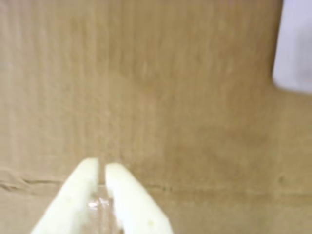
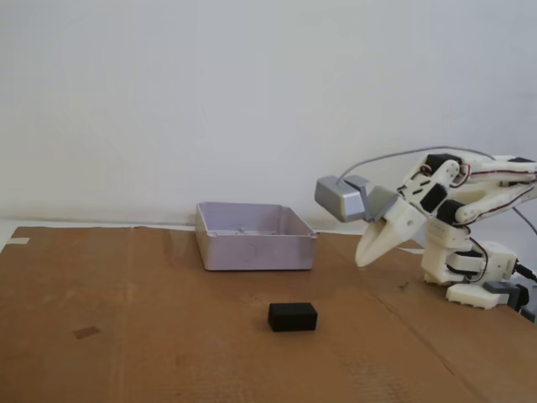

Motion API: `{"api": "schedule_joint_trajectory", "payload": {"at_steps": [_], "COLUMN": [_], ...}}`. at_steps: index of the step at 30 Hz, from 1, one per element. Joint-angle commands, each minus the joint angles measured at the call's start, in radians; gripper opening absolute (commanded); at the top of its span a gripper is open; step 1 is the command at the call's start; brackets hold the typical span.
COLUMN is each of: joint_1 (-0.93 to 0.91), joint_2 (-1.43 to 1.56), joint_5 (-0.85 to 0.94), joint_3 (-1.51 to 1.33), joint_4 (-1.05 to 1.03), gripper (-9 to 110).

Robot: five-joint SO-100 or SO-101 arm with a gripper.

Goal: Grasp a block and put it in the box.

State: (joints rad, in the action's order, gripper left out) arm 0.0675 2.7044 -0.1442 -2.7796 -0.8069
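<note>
In the fixed view the small black block lies on the brown cardboard, in front of the pale lavender-grey box. My gripper hangs in the air to the right of both, pointing down-left, apart from the block and holding nothing. The wrist view shows the two white fingers nearly touching at the gripper tips, over bare cardboard. A corner of the box shows at the upper right of the wrist view. The block is out of the wrist view.
The white arm base stands at the right edge of the cardboard sheet, with a grey camera housing above the gripper. A white wall rises behind. A fold line crosses the cardboard in the wrist view.
</note>
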Motion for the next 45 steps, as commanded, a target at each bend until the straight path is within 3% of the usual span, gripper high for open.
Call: {"api": "schedule_joint_trajectory", "payload": {"at_steps": [1, 21, 45], "joint_1": [0.023, 0.11, 0.222], "joint_2": [-0.046, -0.109, -0.762], "joint_5": [0.006, 0.006, 0.008], "joint_3": [0.181, 0.264, 0.629], "joint_4": [0.054, 0.143, 0.339], "gripper": [0, 0, 0]}}
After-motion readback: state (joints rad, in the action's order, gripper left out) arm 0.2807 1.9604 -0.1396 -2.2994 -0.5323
